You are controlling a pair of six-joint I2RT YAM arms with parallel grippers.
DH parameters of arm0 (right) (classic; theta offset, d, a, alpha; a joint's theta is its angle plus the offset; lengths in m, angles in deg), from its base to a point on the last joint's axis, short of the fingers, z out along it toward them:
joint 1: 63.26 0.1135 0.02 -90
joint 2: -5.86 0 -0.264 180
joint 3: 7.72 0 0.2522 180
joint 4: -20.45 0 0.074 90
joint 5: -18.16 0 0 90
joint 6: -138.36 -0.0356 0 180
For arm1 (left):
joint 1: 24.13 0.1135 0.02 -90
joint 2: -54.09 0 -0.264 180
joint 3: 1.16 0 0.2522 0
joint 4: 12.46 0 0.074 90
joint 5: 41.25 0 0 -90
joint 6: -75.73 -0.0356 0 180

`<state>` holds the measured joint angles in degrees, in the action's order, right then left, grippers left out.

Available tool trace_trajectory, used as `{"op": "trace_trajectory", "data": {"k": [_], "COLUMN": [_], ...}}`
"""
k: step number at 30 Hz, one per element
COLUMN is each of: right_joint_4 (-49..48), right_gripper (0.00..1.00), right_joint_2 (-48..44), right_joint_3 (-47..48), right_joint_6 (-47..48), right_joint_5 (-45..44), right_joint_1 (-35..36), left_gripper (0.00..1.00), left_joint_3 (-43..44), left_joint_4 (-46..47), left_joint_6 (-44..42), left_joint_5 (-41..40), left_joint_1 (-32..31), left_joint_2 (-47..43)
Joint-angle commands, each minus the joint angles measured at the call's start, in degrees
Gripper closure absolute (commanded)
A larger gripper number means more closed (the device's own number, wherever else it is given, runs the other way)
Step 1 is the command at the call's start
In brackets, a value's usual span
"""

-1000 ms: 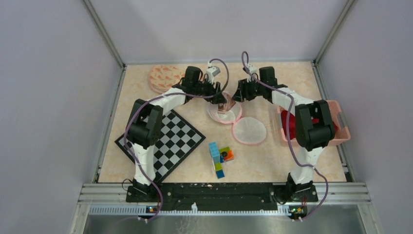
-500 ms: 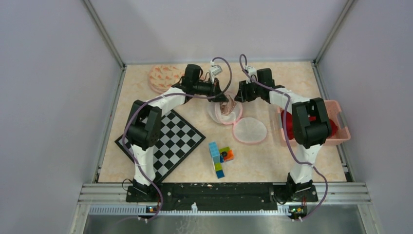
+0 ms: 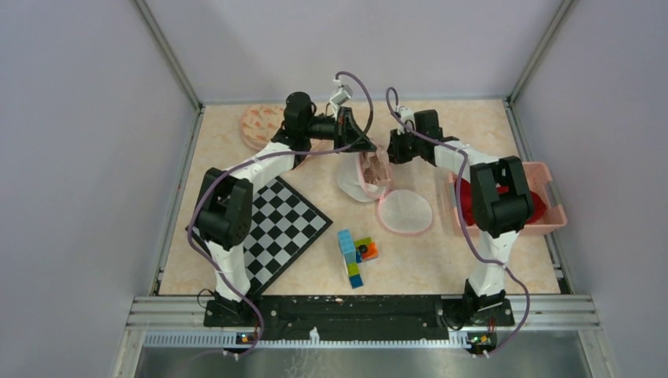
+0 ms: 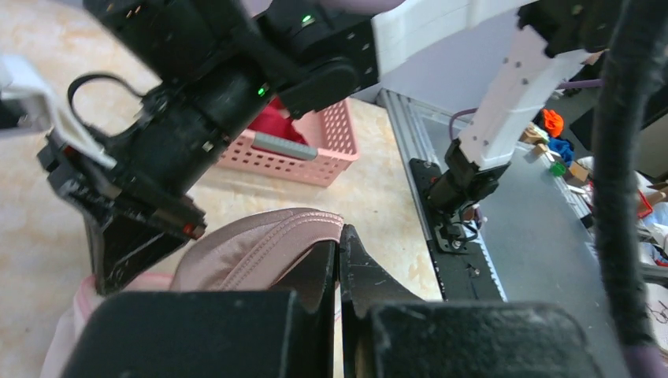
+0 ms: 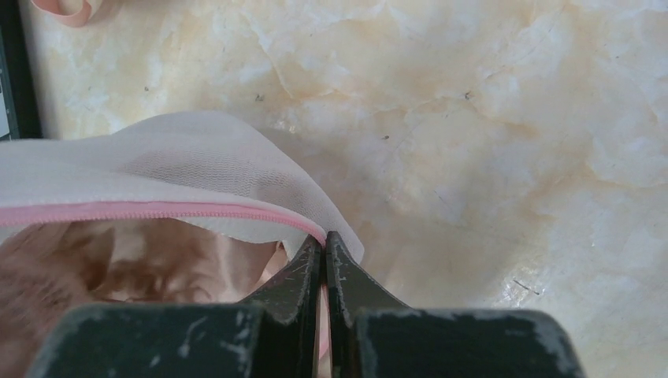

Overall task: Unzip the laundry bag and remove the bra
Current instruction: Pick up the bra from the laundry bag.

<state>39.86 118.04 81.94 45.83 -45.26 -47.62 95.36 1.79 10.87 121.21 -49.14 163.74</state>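
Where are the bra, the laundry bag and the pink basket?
bra [image 4: 252, 248], left wrist view, on the mauve cup's stitched outer surface.
laundry bag [image 5: 157, 169], right wrist view, on the white mesh above the pink zipper.
pink basket [image 4: 331, 150], left wrist view, on its latticed side wall.

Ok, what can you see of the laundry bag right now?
The laundry bag is white, sheer mesh edged with a pink zipper, on the marbled table between the arms. It is unzipped and gapes open, rim lifted. The right gripper is shut on that rim at the zipper; the pink bra sits partly inside, pinched by the left gripper. A matching round mesh half lies flat beside it.
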Motion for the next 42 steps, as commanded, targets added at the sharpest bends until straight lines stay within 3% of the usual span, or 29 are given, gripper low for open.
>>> {"op": "trace_trajectory", "data": {"k": [1, 10, 18, 22, 26, 28, 34, 42], "right_joint_4": [-0.83, -0.09, 1.31, 1.55, 2.34, 3.43, 9.15, 11.12], "right_gripper": [1.00, 1.00, 1.00, 0.99, 0.72, 0.64, 0.48, 0.37], "right_joint_2": [-0.28, -2.34, -4.11, -4.89, -6.17, -7.17, -10.52, -18.70], "right_joint_3": [1.96, 1.54, 1.29, 0.86, 1.58, 2.66, 9.25, 10.39], "right_joint_6": [1.03, 1.41, 2.25, 2.09, 2.06, 2.02, 0.60, -0.35], "right_joint_5": [-0.39, -0.18, 0.12, 0.81, 3.02, 3.47, 6.17, 9.65], "right_joint_1": [0.80, 0.89, 0.88, 0.88, 0.67, 0.20, -2.57, -6.41], "left_gripper": [1.00, 1.00, 1.00, 1.00, 1.00, 1.00, 1.00, 1.00], "left_joint_3": [-1.39, 1.19, 4.24, 5.14, 5.30, 5.30, 5.13, 5.94], "left_joint_4": [30.61, 44.52, 38.15, 40.91, 40.46, 37.56, 26.78, 23.74], "left_joint_6": [22.53, 36.93, 30.52, 33.08, 33.66, 31.54, 23.05, 21.13], "left_joint_5": [5.30, 2.33, 0.30, 0.09, -0.37, -0.74, -3.13, -4.92], "left_joint_1": [-0.11, 0.93, 0.93, 0.94, 1.15, 1.32, 1.39, 1.37], "left_joint_2": [-2.05, 0.22, -3.42, -3.61, -3.46, -3.62, -5.28, -5.51]}}
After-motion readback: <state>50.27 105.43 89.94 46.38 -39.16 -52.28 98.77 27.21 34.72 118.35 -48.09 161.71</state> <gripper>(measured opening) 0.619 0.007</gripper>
